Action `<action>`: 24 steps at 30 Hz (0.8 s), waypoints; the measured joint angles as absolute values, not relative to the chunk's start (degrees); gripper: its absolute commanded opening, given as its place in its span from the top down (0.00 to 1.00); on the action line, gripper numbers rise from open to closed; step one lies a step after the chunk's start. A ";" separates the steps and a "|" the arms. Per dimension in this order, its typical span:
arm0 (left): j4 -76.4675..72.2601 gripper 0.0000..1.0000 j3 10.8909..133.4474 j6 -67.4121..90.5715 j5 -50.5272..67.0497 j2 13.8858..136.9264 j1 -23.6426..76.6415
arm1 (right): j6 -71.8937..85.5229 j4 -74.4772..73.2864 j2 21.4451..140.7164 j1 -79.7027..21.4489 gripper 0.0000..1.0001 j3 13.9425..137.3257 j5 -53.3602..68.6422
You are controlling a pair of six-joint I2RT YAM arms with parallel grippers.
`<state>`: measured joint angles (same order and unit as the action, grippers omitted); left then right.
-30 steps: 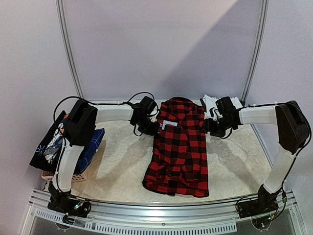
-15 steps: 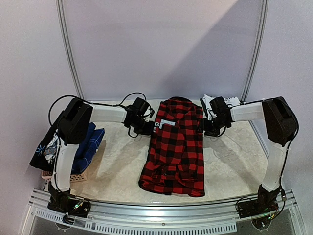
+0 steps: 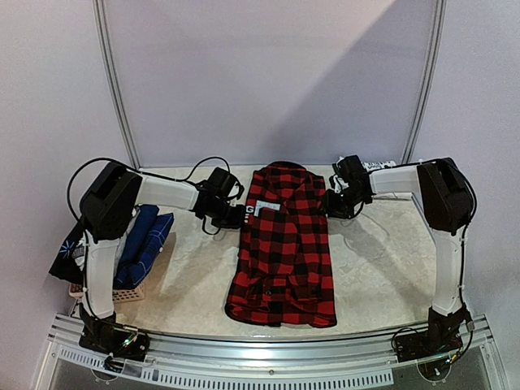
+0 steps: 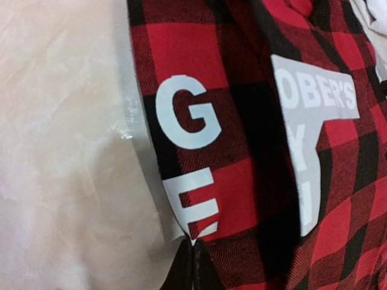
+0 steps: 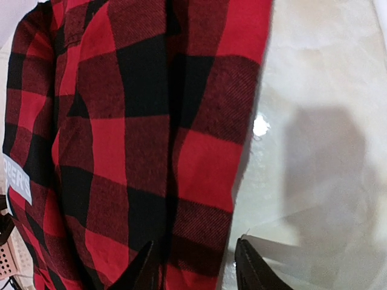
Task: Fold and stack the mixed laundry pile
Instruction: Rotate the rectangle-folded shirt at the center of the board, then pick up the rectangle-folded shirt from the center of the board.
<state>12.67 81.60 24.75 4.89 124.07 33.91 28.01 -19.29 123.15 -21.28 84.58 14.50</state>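
The red-black plaid shirt (image 3: 284,252) with white lettering lies spread down the middle of the table, collar toward the back. My left gripper (image 3: 240,213) is at its left shoulder edge. In the left wrist view that gripper (image 4: 195,266) is shut, pinching the shirt (image 4: 242,121) at the lettered edge. My right gripper (image 3: 329,203) is at the right shoulder edge. Its jaws (image 5: 196,266) stand apart, one finger over the plaid cloth (image 5: 133,133) and one on the table side, with the edge between them. More of the laundry pile, blue pieces (image 3: 145,244), sits at the left.
A small pinkish basket (image 3: 122,294) stands at the left edge under the blue pieces, with a dark patterned garment (image 3: 69,252) hanging beside it. A white printed garment (image 3: 382,166) lies at the back right behind the right arm. The pale tabletop (image 5: 320,90) shows right of the shirt.
Both grippers have moved a little to the left at the shirt's shoulders. The shirt has shifted a little to the left and lies flatter.
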 measured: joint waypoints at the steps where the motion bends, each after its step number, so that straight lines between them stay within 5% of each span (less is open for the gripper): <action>1: 12.51 1.00 81.14 24.91 4.84 123.74 33.87 | 28.05 -19.51 123.92 -21.32 0.61 85.60 14.79; 11: 11.25 0.99 77.36 25.17 3.77 121.40 33.65 | 27.99 -20.40 130.19 -21.37 0.65 94.56 17.67; 24: 10.50 0.55 73.73 24.91 3.51 118.41 33.39 | 25.61 -22.46 131.35 -21.39 0.51 97.25 17.89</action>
<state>10.50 73.73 24.91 3.51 118.41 33.39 25.61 -22.46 131.35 -21.39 97.25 17.89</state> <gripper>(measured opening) 0.364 0.445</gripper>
